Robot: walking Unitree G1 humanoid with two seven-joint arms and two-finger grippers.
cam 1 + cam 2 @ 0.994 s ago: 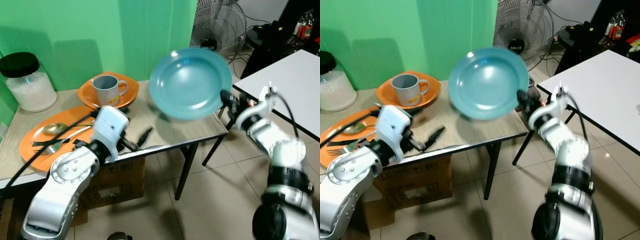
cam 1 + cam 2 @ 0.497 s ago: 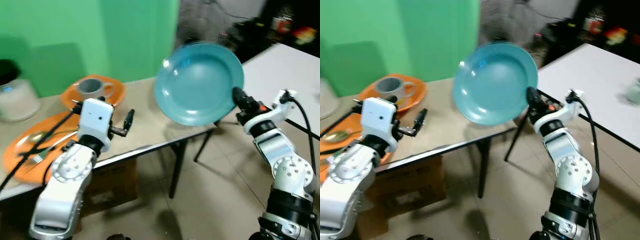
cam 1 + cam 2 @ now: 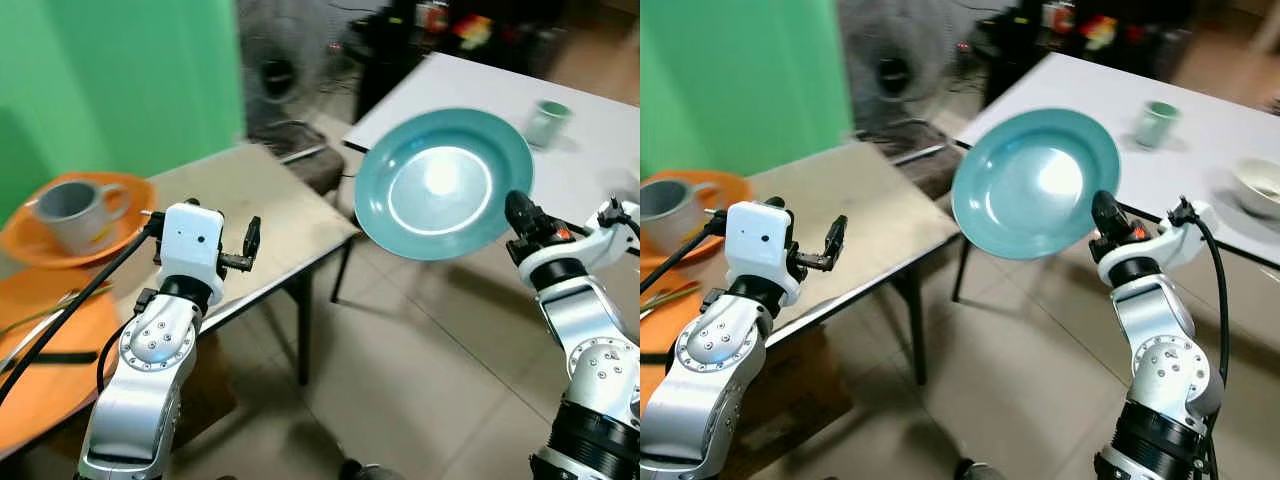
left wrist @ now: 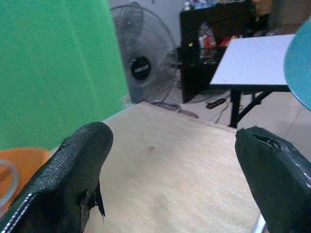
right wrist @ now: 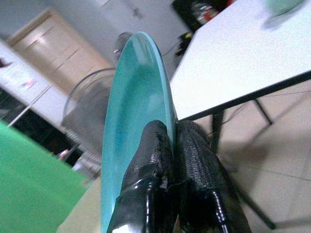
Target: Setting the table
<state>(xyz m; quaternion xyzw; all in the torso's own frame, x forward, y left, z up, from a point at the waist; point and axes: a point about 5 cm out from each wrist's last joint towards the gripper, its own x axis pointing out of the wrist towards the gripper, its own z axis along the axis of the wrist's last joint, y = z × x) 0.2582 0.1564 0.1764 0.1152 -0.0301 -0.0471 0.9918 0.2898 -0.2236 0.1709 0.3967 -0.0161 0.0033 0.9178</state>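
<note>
A: Where is the teal plate (image 3: 443,184) now?

B: Pinched by its rim in the right gripper (image 3: 522,214), held up on edge in the air between the wooden table (image 3: 255,205) and the white table (image 3: 590,130). A second ago it hung over the wooden table's corner; the view has swung toward the white table since.

A: And the left gripper (image 4: 172,170)?

B: Spread wide and holding nothing, above the wooden table's top. Before, it pointed out level over that table's front edge.

A: Anything else?

B: A grey mug (image 3: 68,207) on an orange plate (image 3: 128,195) at the wooden table's far side; a green cup (image 3: 548,115) on the white table.
</note>
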